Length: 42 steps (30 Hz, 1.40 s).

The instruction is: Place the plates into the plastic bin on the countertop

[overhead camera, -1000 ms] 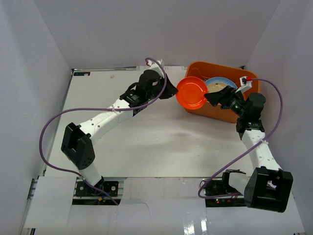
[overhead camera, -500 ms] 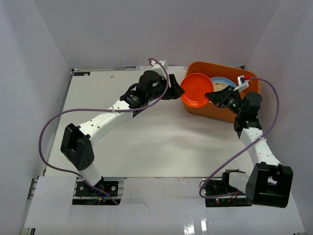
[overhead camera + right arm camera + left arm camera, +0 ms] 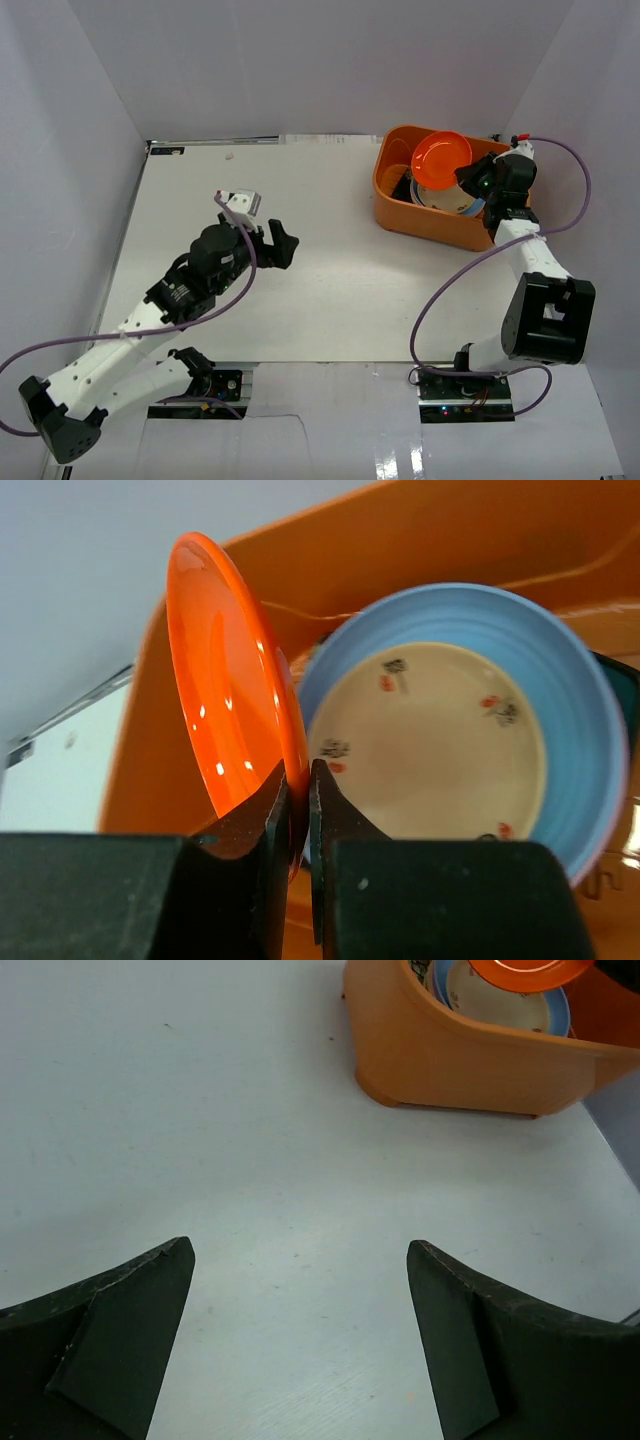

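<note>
Your right pincer [image 3: 298,776] pinches the glossy orange plate [image 3: 225,680] by its rim, tilted above the bin [image 3: 428,224]; your left pincer [image 3: 298,1250] gapes empty.

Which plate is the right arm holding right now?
The red-orange plate, rim pinched in the right gripper; the light blue plate and cream plate lie stacked in the plastic bin.

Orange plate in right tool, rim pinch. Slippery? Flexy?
Probably slippery: the orange plate is glossy, glare-streaked, and the right tool pinches only its rim. Looks rigid; no bend visible. A slip would likely drop it onto the blue plate.
</note>
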### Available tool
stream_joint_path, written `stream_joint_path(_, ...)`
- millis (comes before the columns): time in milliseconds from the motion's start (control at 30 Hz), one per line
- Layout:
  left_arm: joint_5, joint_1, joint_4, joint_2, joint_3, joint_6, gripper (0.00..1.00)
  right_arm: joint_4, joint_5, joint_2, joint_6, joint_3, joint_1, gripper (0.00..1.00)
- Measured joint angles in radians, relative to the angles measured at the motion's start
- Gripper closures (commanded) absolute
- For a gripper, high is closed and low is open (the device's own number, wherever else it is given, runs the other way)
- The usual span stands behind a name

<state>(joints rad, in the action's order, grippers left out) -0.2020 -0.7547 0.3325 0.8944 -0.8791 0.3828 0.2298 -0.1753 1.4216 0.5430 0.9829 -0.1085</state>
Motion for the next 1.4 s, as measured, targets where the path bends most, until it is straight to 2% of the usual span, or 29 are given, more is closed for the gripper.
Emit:
stream_joint_path(200, -0.113, 0.0, -0.011, -0.151, 0.127, -0.056, 0.03, -0.089, 0.117, 0.081, -0.022, 0.016, -0.022, 0.9)
stream_joint_path(300, -0.131, 0.0, -0.011, -0.149, 0.153, -0.077, 0.03, -0.121, 0.16, 0.113, -0.027, 0.038, -0.027, 0.83)
stream_joint_path(333, -0.131, 0.0, -0.011, -0.144, 0.155, -0.082, 0.03, -0.126, 0.171, 0.121, -0.027, 0.042, -0.029, 0.7)
stream_joint_path(400, -0.131, 0.0, -0.012, -0.139, 0.157, -0.087, 0.03, -0.14, 0.195, 0.132, -0.026, 0.055, -0.029, 0.5)
stream_joint_path(433, -0.131, 0.0, -0.011, -0.139, 0.158, -0.089, 0.03, -0.151, 0.202, 0.137, -0.028, 0.066, -0.029, 0.27)
stream_joint_path(500, -0.131, 0.0, -0.011, -0.142, 0.158, -0.091, 0.03, -0.171, 0.229, 0.141, -0.036, 0.085, -0.029, 0.01)
stream_joint_path(533, -0.132, 0.0, -0.011, -0.145, 0.158, -0.091, 0.03, -0.182, 0.24, 0.14, -0.047, 0.095, -0.029, 0.1)
stream_joint_path(767, -0.134, 0.0, -0.011, -0.159, 0.158, -0.09, 0.03, -0.235, 0.289, 0.089, -0.073, 0.126, -0.029, 0.1)
stream_joint_path(933, -0.135, 0.0, -0.011, -0.158, 0.158, -0.089, 0.03, -0.234, 0.272, -0.066, -0.067, 0.102, -0.029, 0.1)
stream_joint_path(1133, -0.135, 0.0, -0.011, -0.165, 0.158, -0.081, 0.02, -0.137, 0.087, -0.344, -0.009, -0.063, -0.001, 0.1)
stream_joint_path(1267, -0.118, 0.0, -0.001, -0.214, 0.146, -0.071, 0.02, -0.1, -0.068, -0.546, 0.012, -0.183, 0.116, 0.1)
stream_joint_path(1400, -0.083, 0.0, -0.01, -0.309, 0.098, -0.063, 0.02, -0.098, -0.172, -0.775, 0.001, -0.206, 0.183, 0.1)
